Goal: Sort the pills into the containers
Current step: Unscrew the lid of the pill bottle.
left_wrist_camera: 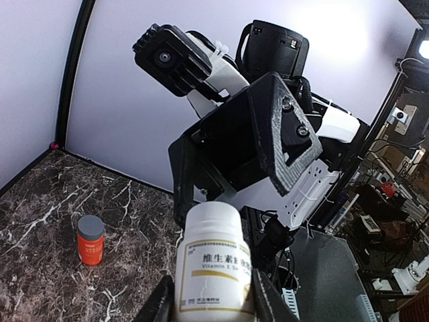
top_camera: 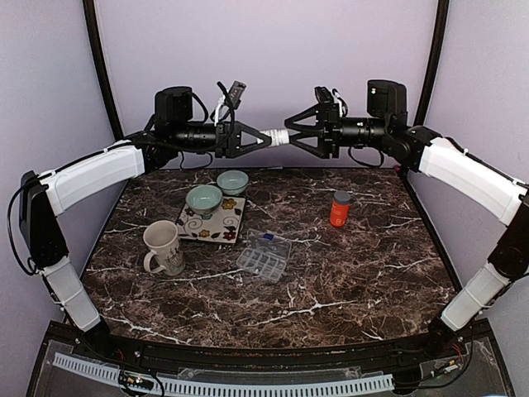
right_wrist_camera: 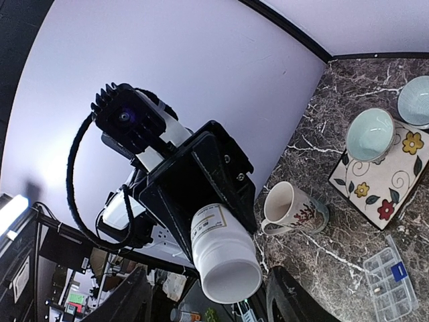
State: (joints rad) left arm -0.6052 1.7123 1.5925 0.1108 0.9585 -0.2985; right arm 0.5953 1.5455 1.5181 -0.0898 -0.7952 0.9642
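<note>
A white vitamin bottle (top_camera: pixel 278 136) hangs high over the back of the table, lying sideways between the two raised arms. My left gripper (left_wrist_camera: pixel 214 298) is shut on the bottle's (left_wrist_camera: pixel 214 261) labelled body. My right gripper (right_wrist_camera: pixel 209 285) faces it from the other side, open. Its fingers (right_wrist_camera: pixel 131 298) stand either side of the bottle's white cap (right_wrist_camera: pixel 231 278) with a gap on each side. The clear organiser box (top_camera: pixel 264 255) with its containers lies flat mid-table, a small blue thing in one cell (right_wrist_camera: pixel 397 272). No pills are in view.
An orange bottle with a grey cap (top_camera: pixel 340 208) stands right of centre. A cream mug (top_camera: pixel 163 246) sits at the left. Two pale green bowls (top_camera: pixel 203 198) (top_camera: pixel 232 181) rest on and behind a flowered tile (top_camera: pixel 213 225). Purple walls close in the back and sides.
</note>
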